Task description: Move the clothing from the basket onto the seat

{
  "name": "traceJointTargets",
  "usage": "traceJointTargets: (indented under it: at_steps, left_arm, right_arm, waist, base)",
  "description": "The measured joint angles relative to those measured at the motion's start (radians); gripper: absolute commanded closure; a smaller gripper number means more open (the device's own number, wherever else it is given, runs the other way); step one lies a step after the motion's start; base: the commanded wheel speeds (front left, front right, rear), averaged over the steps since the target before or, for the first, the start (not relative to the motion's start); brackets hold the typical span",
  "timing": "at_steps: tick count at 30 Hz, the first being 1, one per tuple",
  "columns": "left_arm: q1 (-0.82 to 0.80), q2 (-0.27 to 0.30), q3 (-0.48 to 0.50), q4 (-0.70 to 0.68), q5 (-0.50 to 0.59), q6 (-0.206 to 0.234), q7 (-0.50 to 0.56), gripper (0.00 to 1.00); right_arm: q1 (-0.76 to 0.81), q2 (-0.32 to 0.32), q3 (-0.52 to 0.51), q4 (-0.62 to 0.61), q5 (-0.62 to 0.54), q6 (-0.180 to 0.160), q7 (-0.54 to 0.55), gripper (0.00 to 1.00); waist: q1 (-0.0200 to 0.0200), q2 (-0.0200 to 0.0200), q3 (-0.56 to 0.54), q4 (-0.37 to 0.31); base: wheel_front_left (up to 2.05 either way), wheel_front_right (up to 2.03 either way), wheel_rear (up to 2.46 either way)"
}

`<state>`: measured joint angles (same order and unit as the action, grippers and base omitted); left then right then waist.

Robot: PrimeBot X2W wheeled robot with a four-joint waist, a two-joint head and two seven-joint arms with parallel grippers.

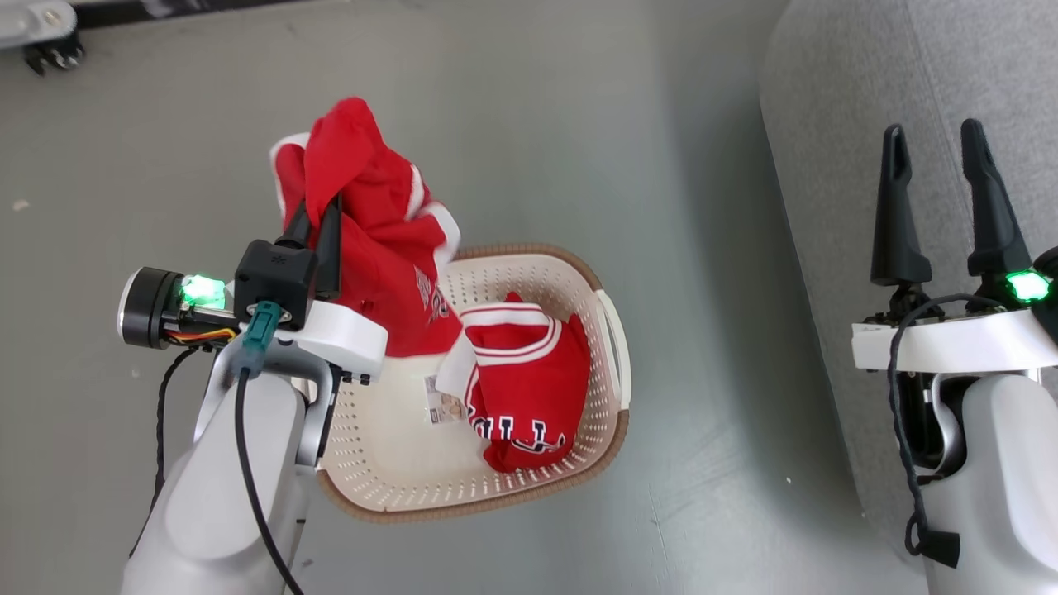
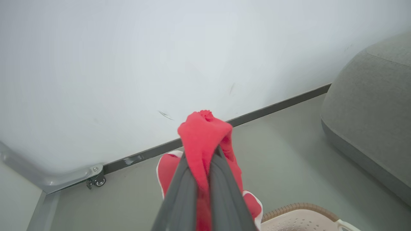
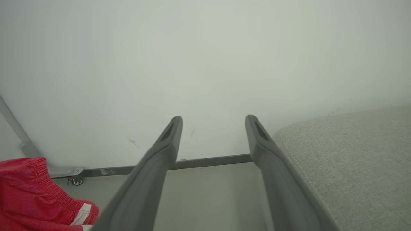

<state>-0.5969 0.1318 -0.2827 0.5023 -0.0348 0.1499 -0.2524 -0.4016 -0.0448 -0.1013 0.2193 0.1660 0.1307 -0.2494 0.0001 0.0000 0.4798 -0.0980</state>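
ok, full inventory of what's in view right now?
lifted garment: 1, red with white trim, hanging from left gripper over basket
second garment: 1, red with white stripes and black-and-white letters, lying in basket
basket: 1, cream with brown rim, on floor
paper label: 1, pale, on basket's bottom
seat: 1, grey fabric, right of basket
caster: 1, metal, at foot of wall
floor: grey-green
wall: white, dark skirting
left gripper: 1, dark fingers, shut on lifted garment
right gripper: 1, dark fingers, open, nothing held, over seat's edge
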Motion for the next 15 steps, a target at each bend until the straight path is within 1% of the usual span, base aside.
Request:
traceJointTargets:
  at_steps: [4, 15]
  left_arm:
    - [0.024, 0.004, 0.001, -0.054, 0.0, 0.0, 0.0, 1.0]
    - [0.102, 0.027, 0.0, -0.141, -0.007, -0.002, 0.0, 1.0]
  right_arm:
    - [0.014, 0.0, 0.007, 0.009, -0.009, 0.0, 0.0, 0.0]
    - [0.047, -0.002, 0.034, 0.029, -0.033, 0.0, 0.0, 0.0]
  waist:
    - [0.0, 0.0, -0.039, 0.012]
    - [0.0, 0.0, -0.144, 0.042]
  base:
    - [0.0, 0.0, 0.0]
    - [0.0, 0.0, 0.0]
